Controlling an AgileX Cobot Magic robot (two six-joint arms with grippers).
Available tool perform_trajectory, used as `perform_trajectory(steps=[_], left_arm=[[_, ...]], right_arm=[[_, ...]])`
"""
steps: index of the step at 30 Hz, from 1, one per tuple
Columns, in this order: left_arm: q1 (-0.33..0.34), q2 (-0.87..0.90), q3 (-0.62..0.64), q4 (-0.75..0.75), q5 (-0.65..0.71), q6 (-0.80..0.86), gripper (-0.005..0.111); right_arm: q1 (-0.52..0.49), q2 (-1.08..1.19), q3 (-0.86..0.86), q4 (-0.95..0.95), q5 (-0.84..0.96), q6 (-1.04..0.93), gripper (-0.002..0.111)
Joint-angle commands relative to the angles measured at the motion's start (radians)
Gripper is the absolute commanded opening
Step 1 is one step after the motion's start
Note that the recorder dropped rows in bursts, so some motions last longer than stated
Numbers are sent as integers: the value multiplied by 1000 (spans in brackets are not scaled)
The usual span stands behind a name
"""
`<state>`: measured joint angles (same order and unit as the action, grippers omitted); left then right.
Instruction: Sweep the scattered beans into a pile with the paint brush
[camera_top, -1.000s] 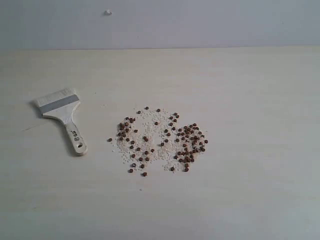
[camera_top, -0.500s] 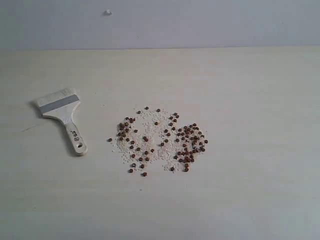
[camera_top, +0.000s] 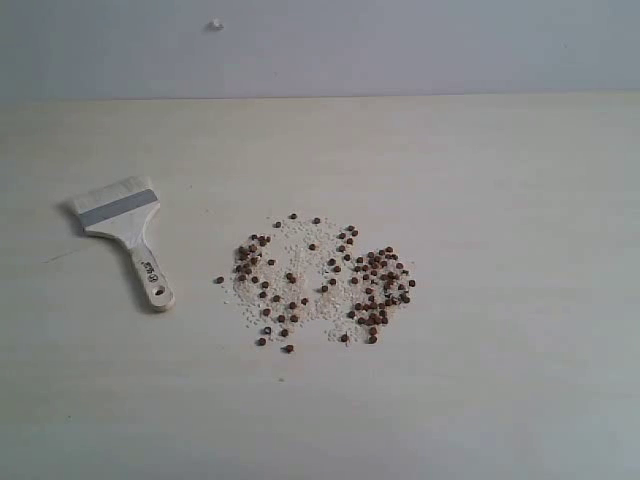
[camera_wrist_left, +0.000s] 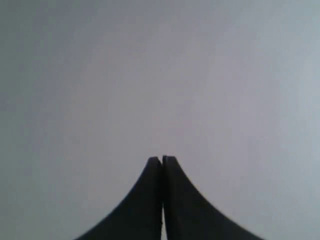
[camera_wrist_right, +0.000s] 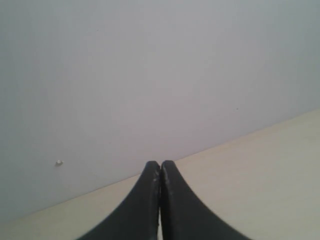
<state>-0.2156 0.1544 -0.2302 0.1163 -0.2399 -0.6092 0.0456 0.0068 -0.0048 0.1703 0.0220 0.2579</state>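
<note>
free: table (camera_top: 520, 200) right side | obstacles: paint brush (camera_top: 127, 232) left, beans (camera_top: 375, 285) centre

Bare lab-style test bench: pale tabletop (camera_top: 500, 180) against a plain grey wall (camera_top: 420, 50)

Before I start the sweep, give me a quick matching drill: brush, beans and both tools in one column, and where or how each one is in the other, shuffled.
Column one:
1. paint brush
2. beans
3. left tool
4. right tool

Column two:
A. shut, its camera seeing only blank grey wall
B. scattered in the middle of the table among white grains
C. shut, its camera seeing wall and the table's far edge
D. lying flat, left of the beans in the exterior view, nothing holding it

Pairs: 1-D, 2-B, 3-A, 4-C
</note>
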Motion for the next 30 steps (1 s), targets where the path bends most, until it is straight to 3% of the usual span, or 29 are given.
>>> perform_trajectory(steps=[1,5,10,15,16,19,21,23,24,26,29,30], left_arm=[[-4,219,-172,-30,178,119,0],[-4,457,-316,-7,345,143,0],[-4,756,-519,27,697,143,0],[-48,1026,-709,-62,1187,284,0],[-90,1124,-759,-97,1305,315,0],[-197,1267,-793,-106,1233,231,0],[-286,1368,-794,-89,1048,121,0],[-319,1436,-799,-78,997,82,1],[-324,1488,-812,-82,1024,91,9],[-324,1565,-838,-87,1070,86,36],[-324,1634,-845,-109,964,34,85],[-324,1656,-845,-123,916,29,88]], right_arm=[[1,-7,5,4,-1,2,0],[1,-7,5,4,-1,2,0],[1,-7,5,4,-1,2,0],[1,-7,5,4,-1,2,0],[1,-7,5,4,-1,2,0],[1,-7,5,4,-1,2,0],[1,-7,5,4,-1,2,0],[1,-7,5,4,-1,2,0],[1,-7,5,4,-1,2,0],[1,-7,5,4,-1,2,0],[1,-7,5,4,-1,2,0],[1,-7,5,4,-1,4,0]])
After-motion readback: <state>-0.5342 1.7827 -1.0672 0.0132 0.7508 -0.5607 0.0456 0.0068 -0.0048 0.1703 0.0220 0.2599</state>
